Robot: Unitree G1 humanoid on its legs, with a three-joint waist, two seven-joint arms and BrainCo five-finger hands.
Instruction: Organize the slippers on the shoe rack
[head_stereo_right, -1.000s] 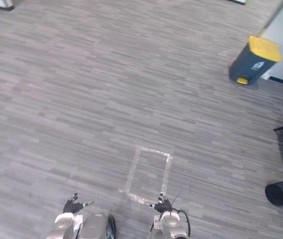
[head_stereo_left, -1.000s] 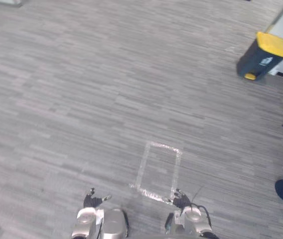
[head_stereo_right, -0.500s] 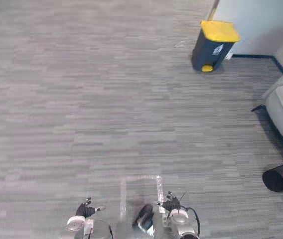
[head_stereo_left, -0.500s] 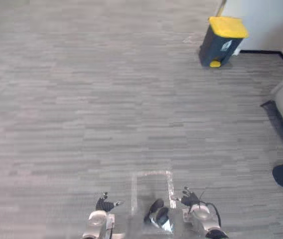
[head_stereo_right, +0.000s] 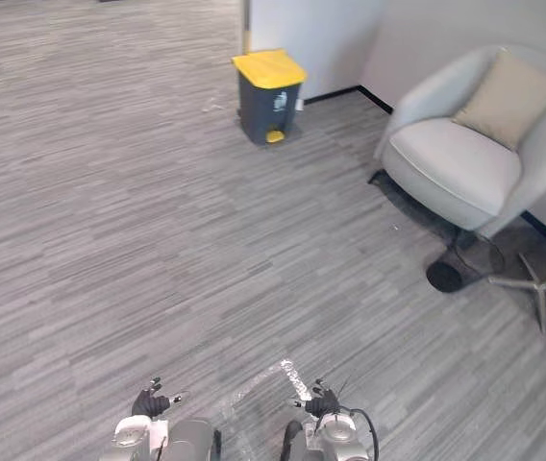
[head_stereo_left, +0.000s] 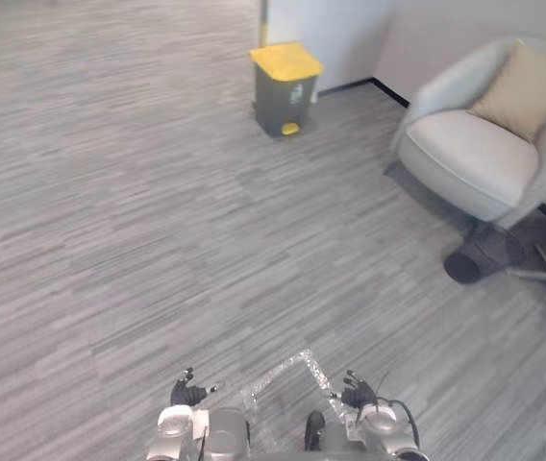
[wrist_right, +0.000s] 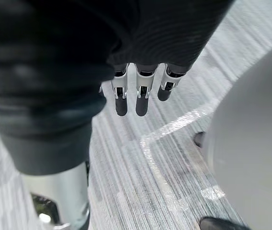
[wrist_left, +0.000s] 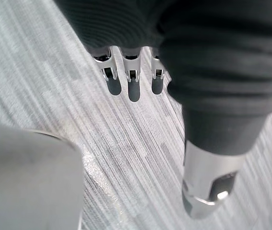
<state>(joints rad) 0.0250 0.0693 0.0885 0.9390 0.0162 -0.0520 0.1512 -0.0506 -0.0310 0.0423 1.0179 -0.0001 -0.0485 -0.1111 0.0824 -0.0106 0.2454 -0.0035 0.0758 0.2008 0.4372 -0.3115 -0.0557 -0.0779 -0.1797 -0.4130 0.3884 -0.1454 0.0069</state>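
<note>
Slippers are awaiting collection (where they are lying cannot be told, and the same goes for the shoe rack). In the eye views the robot is facing an open stretch of grey floor [head_stereo_left: 110, 240].

1. The left hand [head_stereo_left: 188, 392] is hanging at 7 o'clock, well above the floor. Its fingers [wrist_left: 129, 88] are hanging straight and relaxed, and it is carrying nothing.
2. The right hand [head_stereo_left: 358, 392] is hanging at 5 o'clock. Its fingers [wrist_right: 140, 100] are likewise spread loose and are gripping nothing.
3. A taped outline [head_stereo_left: 283, 370] is lying on the floor between the two hands, at 6 o'clock.
4. A yellow-lidded bin [head_stereo_left: 285, 86] is standing at 12 o'clock, well apart from the hands, and an armchair [head_stereo_left: 475, 154] with a cushion [head_stereo_left: 528, 86] is sitting at 2 o'clock.

Progress assessment: no part of the organizing is looking complete. Both hands are free, so the outstanding work is appearing to be the whole job: finding the slippers, picking them up and setting them on the shoe rack.
</note>
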